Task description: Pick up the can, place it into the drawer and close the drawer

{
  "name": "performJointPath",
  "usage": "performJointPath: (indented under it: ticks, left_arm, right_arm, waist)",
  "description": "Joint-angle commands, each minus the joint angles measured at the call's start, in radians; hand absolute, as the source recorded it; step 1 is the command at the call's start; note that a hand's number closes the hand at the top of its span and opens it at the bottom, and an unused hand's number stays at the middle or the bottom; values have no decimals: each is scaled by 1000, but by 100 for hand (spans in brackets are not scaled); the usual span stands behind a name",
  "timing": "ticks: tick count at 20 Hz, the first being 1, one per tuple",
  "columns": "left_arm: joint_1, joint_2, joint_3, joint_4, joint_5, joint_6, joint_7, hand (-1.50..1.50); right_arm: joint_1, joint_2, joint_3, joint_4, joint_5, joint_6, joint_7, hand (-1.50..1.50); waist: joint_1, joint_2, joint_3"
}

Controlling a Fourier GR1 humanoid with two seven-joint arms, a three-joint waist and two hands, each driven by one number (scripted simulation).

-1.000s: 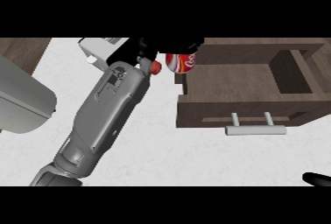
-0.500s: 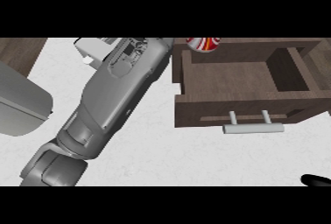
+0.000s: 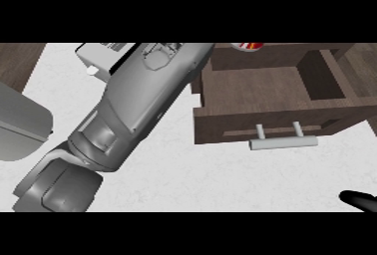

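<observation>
At the upper edge of the view, just past the far wall of the open brown wooden drawer [image 3: 250, 119], only a sliver of the red and white can [image 3: 247, 46] shows. My grey left forearm [image 3: 125, 114] slants from the lower left up to that edge, beside the drawer's left wall. My left hand lies beyond the edge, so I cannot tell whether its fingers hold the can. The drawer's pale metal bar handle [image 3: 283, 142] faces me over the white speckled worktop [image 3: 221, 179]. A black tip of my right hand [image 3: 361, 200] shows at the lower right; open or closed, I cannot tell. A rounded grey object [image 3: 18, 124] sits at the left.
</observation>
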State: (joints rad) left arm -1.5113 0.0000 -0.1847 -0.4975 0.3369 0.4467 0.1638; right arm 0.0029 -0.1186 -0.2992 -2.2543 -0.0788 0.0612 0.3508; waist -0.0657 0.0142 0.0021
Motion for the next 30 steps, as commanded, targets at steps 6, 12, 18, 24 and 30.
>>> performJointPath:
  ticks: [6,12,18,24,30]
  left_arm:
    - [-52,0,-96,112,89,93,-50,150]
    - [-93,0,-144,157,131,204,-54,-150]
    - [-72,0,-162,169,161,199,-108,-150]
    - [-146,0,-127,189,218,208,-89,-150]
    - [-117,0,-97,169,281,196,-158,-150]
  right_arm:
    - [3,-8,7,6,6,10,3,-150]
    - [-83,-27,47,35,33,-3,33,-150]
    - [-74,-81,64,-2,85,40,15,-150]
    - [-157,-155,94,69,201,68,-70,-150]
    - [-200,-191,199,167,424,54,-151,-150]
  waist:
    - [-17,4,1]
    - [-52,16,2]
    - [-41,11,1]
    - [-33,17,1]
    - [-10,18,0]
